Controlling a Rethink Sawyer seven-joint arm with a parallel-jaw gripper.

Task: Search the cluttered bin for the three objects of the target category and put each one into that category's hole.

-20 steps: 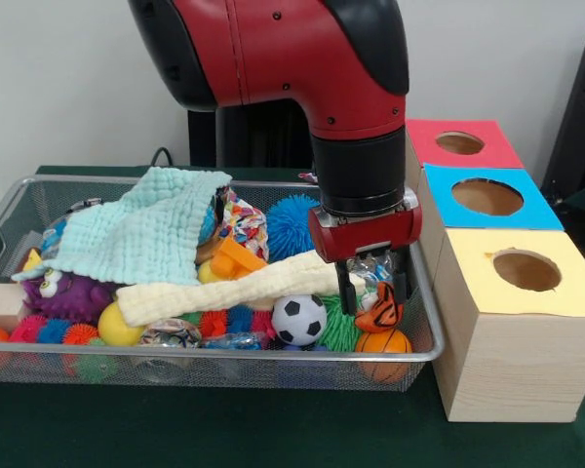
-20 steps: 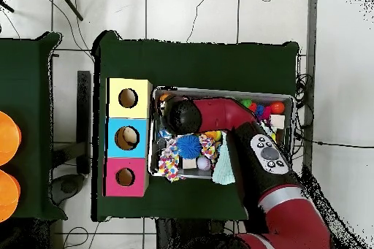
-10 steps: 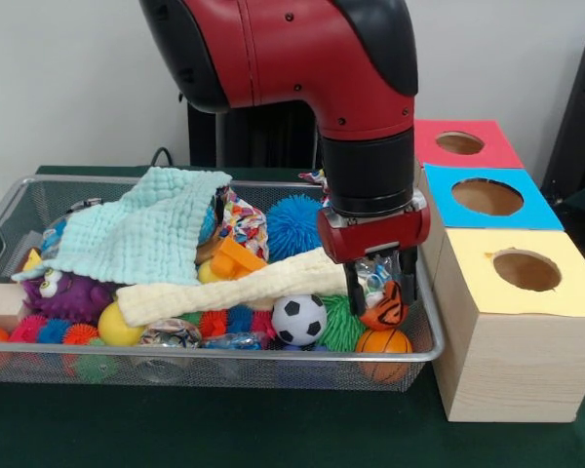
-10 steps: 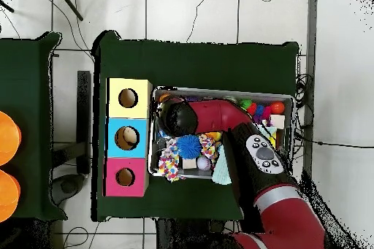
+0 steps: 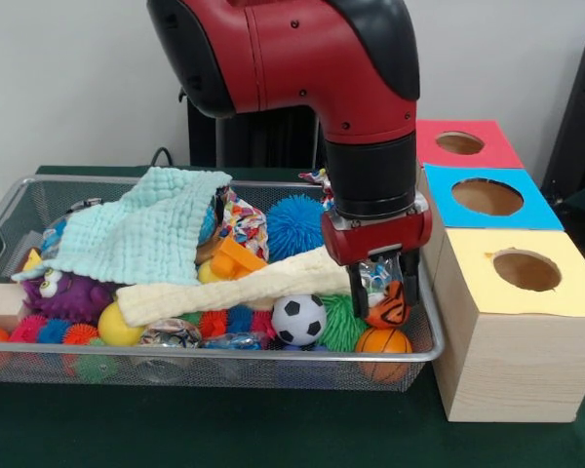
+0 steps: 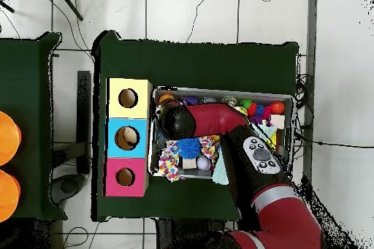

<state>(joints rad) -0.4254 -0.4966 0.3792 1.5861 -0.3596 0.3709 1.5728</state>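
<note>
Lowered slightly, gripper [image 5: 381,290] has tiger toy [image 5: 386,304] between open fingers

Orange tiger-striped toy [image 5: 387,304], black stripes, loose between open dark fingers [image 5: 357,290], lay by the small basketball [image 5: 382,342] at the wire bin's [image 5: 214,359] end nearest the yellow-topped box's hole [image 5: 526,269].

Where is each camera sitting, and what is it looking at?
Front view: sits low across the table, facing the wire bin and three boxes; the red arm comes down from above, its gripper open around an orange striped toy.
Overhead view: hangs above, looking straight down; the arm enters from the bottom edge, covering the gripper.
Both show the bin, boxes and arm.
</note>
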